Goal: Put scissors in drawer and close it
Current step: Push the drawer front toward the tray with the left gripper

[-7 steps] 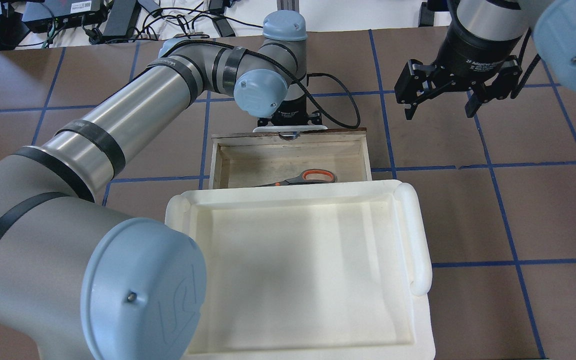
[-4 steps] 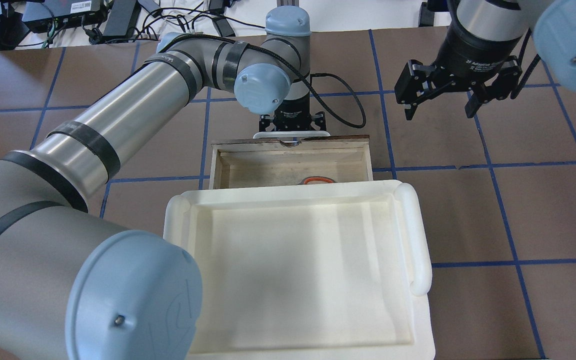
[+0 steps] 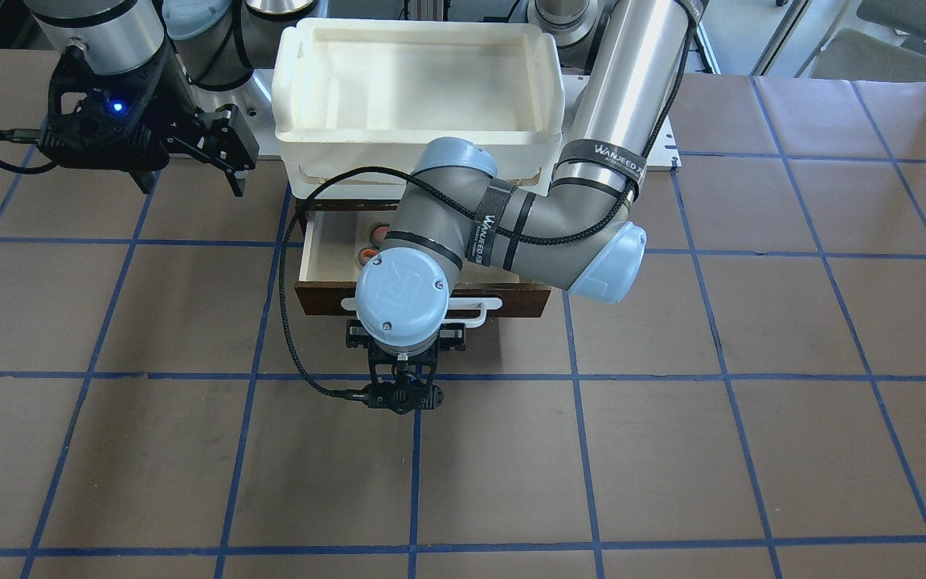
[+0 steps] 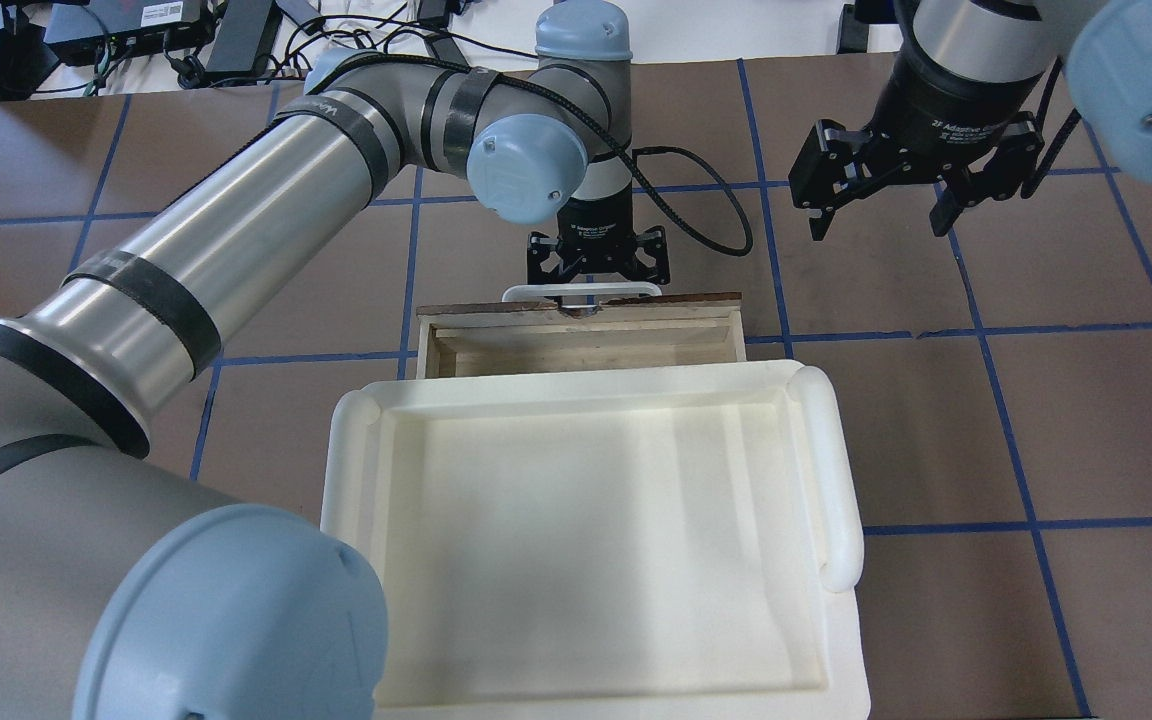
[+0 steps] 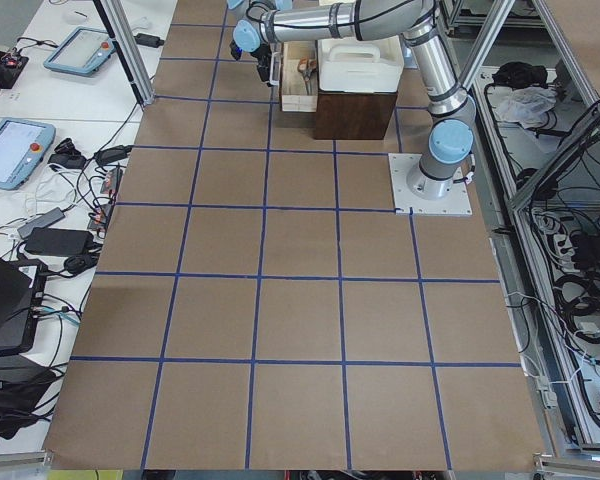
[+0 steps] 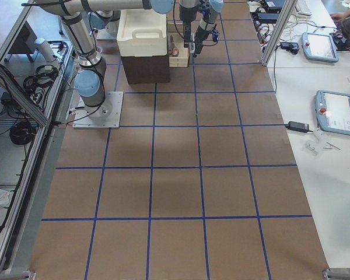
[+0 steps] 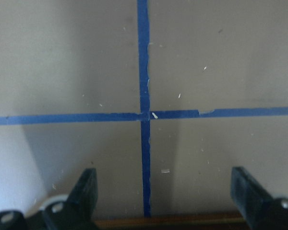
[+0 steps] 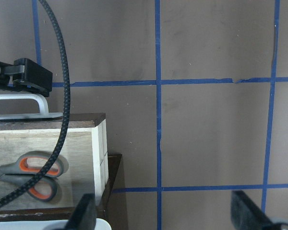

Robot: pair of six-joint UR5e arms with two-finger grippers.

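Since the scissors (image 8: 31, 175) are lying inside the drawer (image 4: 696, 318), I'm holding the left gripper (image 4: 594, 272), spread, seemingly against its handle (image 4: 581, 291) to push; right gripper (image 4: 876, 205) is hovering aside, spread.

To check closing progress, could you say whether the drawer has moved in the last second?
Yes. The drawer has slid in under the white tray, leaving less interior showing.

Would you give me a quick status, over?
Left gripper open at handle. Right gripper open, aside. Scissors inside drawer, partly open. No obstruction seen.
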